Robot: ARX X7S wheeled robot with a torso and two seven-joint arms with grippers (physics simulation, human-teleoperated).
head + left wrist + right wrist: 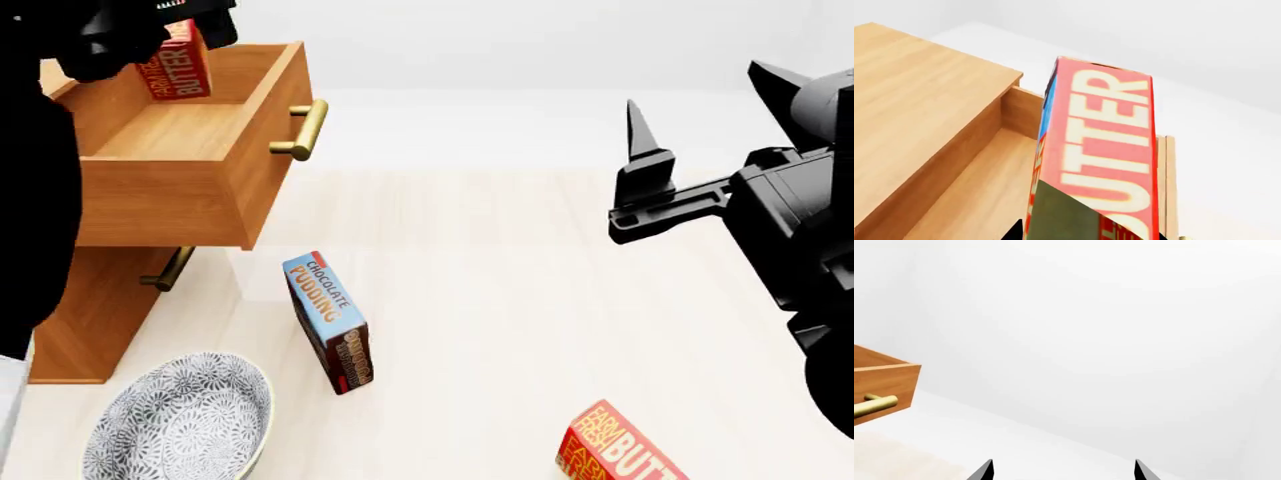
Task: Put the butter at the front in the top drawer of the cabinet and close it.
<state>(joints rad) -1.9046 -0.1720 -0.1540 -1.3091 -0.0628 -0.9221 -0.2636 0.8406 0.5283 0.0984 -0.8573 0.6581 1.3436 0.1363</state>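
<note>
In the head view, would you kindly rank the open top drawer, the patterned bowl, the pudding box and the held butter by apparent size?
1. Top drawer
2. Bowl
3. Pudding box
4. Butter, though it is partly hidden by the left gripper and farther away, so unsure.

Two butter boxes point(178, 62) point(617, 447), one pudding box point(330, 322), one bowl point(180, 420), one cabinet point(94, 310).

A blue-and-brown chocolate pudding box point(328, 322) stands on the pale floor point(534, 300). Near it sits a patterned grey-white bowl point(180, 420). A second butter box point(621, 448) lies well apart.
</note>
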